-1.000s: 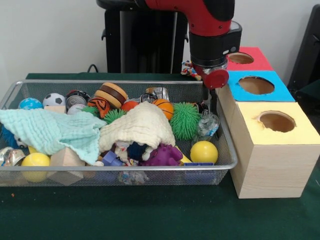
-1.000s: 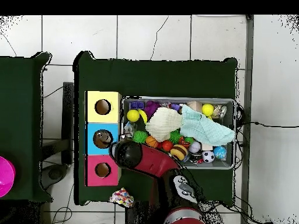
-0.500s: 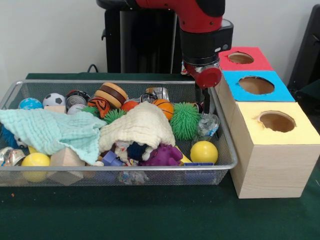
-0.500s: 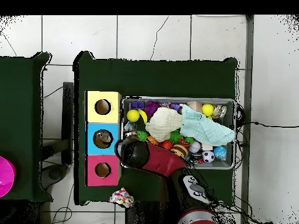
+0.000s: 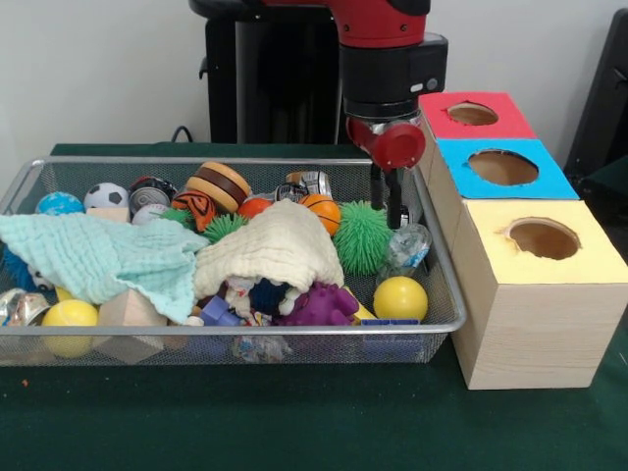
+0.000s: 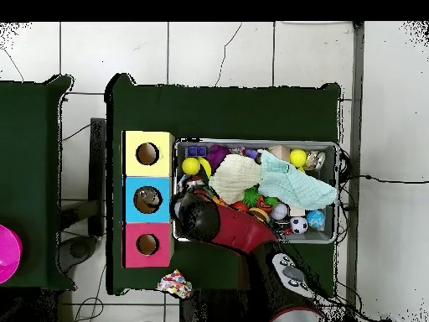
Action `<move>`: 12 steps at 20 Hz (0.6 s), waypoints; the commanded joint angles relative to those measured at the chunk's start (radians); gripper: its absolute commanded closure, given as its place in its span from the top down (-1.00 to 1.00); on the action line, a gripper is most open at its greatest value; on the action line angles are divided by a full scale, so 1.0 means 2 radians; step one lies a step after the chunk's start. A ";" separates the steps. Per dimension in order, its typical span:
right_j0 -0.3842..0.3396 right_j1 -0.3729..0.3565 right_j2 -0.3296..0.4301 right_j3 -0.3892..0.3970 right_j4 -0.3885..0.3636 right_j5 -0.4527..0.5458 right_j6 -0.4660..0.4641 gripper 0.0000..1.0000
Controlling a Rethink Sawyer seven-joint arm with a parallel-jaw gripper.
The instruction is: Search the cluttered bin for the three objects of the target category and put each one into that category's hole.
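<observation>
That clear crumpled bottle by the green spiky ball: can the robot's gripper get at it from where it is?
Probably yes. The gripper hangs open just above the bottle, which lies uncovered beside the spiky ball.

Front camera faces robot; overhead looks down (both show bin)

The bin is silver wire mesh with a smooth, shiny metal rim, and it stands on a desk covered in matt dark green cloth. Inside, a clear, crinkled thin plastic bottle glints beside a spiky green rubbery ball, a glossy yellow ball, a soft cream cloth and a waffle-textured mint cloth. The boxes are pale, grainy wood with matt tops; the blue top is cut by a rough-edged hole.
</observation>
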 commanded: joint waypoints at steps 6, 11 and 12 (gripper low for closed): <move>0.000 0.037 0.070 0.008 -0.007 -0.063 0.054 1.00; 0.024 0.067 0.052 -0.004 0.011 -0.063 0.060 1.00; 0.026 0.071 0.050 -0.005 0.012 -0.063 0.060 1.00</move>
